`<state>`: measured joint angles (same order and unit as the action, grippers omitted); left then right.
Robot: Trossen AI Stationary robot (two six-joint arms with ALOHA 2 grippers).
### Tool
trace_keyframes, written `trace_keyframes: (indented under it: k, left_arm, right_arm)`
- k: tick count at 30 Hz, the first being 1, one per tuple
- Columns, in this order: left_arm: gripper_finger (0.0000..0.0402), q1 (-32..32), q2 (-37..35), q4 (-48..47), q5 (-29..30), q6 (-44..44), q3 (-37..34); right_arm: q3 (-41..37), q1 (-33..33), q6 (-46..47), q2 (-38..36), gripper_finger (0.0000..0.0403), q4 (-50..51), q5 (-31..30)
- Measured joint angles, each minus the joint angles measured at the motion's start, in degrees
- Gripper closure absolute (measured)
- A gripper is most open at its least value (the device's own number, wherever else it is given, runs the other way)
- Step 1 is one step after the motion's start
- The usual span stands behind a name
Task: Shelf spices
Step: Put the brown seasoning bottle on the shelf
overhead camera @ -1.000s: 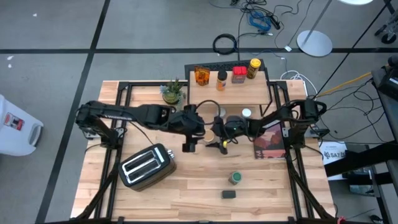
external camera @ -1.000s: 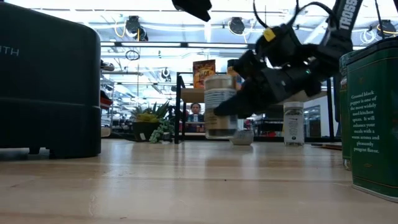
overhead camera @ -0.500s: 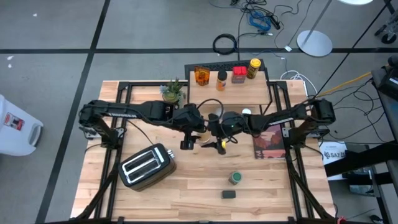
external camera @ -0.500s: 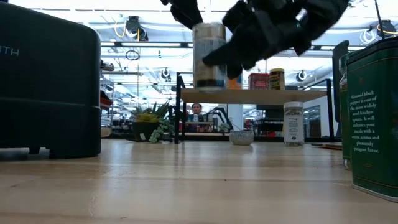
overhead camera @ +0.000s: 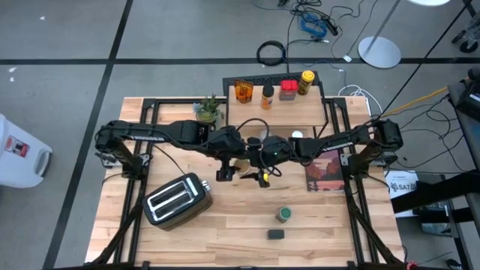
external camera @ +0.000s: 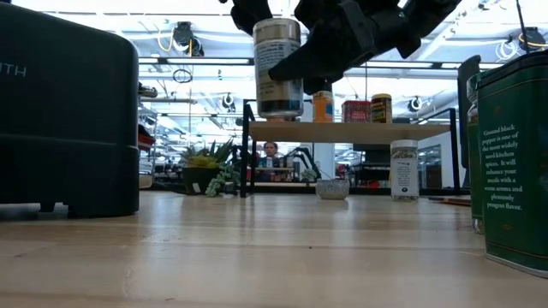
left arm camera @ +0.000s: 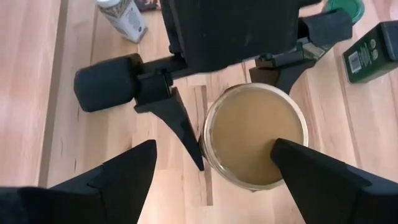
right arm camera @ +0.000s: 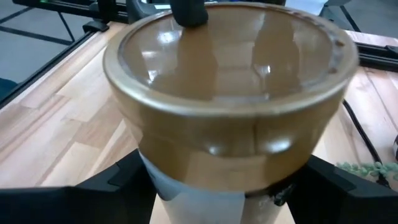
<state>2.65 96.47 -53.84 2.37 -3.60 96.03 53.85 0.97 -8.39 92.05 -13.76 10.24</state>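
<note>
Wood tabletop [overhead camera: 225,225] beneath; right fingers [right arm camera: 124,177] clamp tan jar [external camera: 279,68]; left fingers [left arm camera: 124,171] spread wide.

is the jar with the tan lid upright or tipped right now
Upright: in the low view the jar hangs vertical above the table, lid up, clamped by the right gripper.
</note>
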Motion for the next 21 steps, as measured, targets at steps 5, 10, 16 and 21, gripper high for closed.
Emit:
trace_keyframes:
  k: [5,10,16,21]
  left_arm:
    - [0.0061,1.00,0.10,0.20,-0.04,-1.32,2.42]
    - [0.0061,1.98,0.12,-0.78,-0.10,-1.28,2.66]
    - [0.0061,2.15,1.04,-3.02,1.38,0.11,2.65]
    - [0.0061,2.15,1.09,-2.39,2.19,0.11,2.65]
  right_arm:
    - [0.34,0.10,1.53,0.20,0.0137,-1.03,-0.39]
    - [0.34,0.21,2.09,0.25,0.0137,-3.13,-0.39]
    - [0.32,0.22,3.24,0.26,0.0137,-5.14,-0.26]
    - [1.12,0.14,3.67,0.31,0.0137,-4.06,-0.24]
